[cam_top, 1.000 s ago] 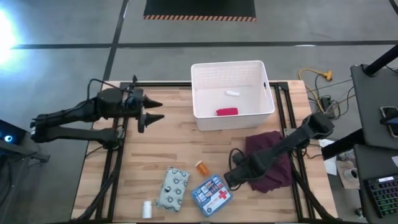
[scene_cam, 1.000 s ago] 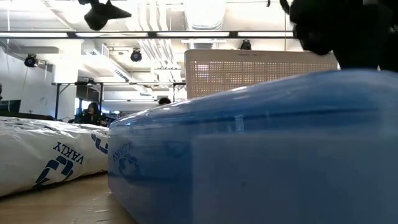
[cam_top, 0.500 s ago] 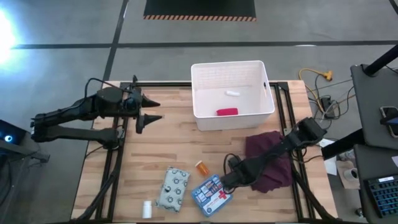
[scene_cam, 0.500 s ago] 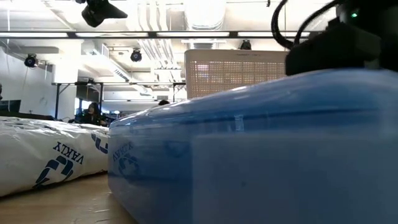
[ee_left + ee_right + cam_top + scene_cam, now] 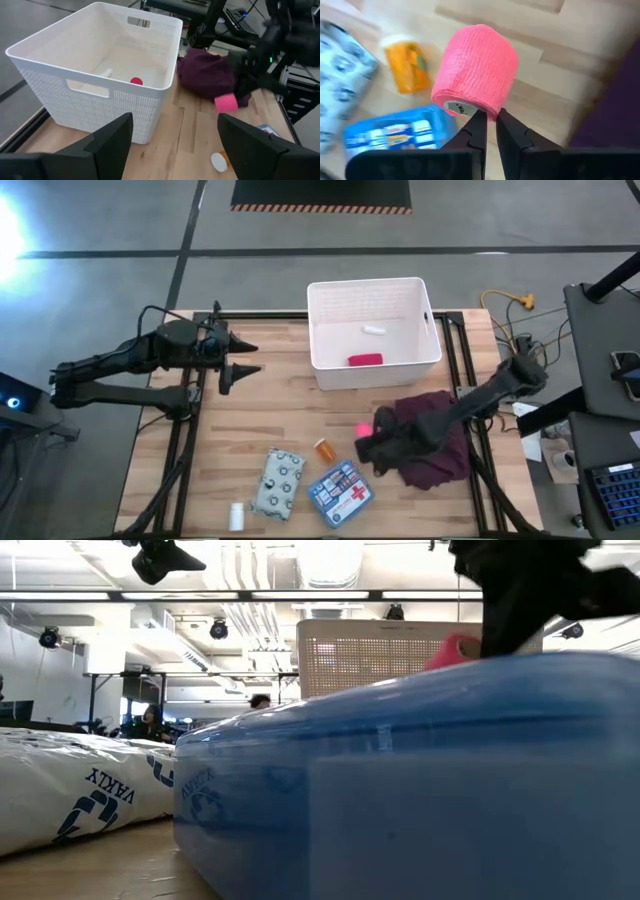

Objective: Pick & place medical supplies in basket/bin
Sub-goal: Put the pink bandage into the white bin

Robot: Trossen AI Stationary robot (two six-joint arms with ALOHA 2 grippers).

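Observation:
My right gripper (image 5: 366, 438) is shut on a pink bandage roll (image 5: 475, 70), above the table between the orange pill bottle (image 5: 326, 449) and the maroon cloth (image 5: 440, 450). The roll also shows in the left wrist view (image 5: 226, 103) and the low view (image 5: 455, 652). The blue first-aid box (image 5: 340, 492), the dotted pouch (image 5: 277, 483) and a small white bottle (image 5: 236, 516) lie flat near the front edge. The white bin (image 5: 366, 282) holds a red piece (image 5: 365, 360) and a small white piece (image 5: 373, 330). My left gripper (image 5: 245, 355) waits open at the left. My right gripper pinches the pink roll's outer wall by its end rim (image 5: 487, 114) between its two fingertips (image 5: 479, 131). The roll sticks out beyond the fingertips, lifted clear of the table, with its open end (image 5: 459, 106) showing beside the fingers.
The maroon cloth lies bunched under my right arm at the table's right. The bin stands at the far middle, its near wall (image 5: 100, 107) in front of my left gripper. Bare wood (image 5: 290, 410) lies between the bin and the front items.
My right gripper dipped low by the first-aid box, then rose and drew back toward the far edge. The pink roll, hidden before, now shows at its fingertips, lifted clear of the table.

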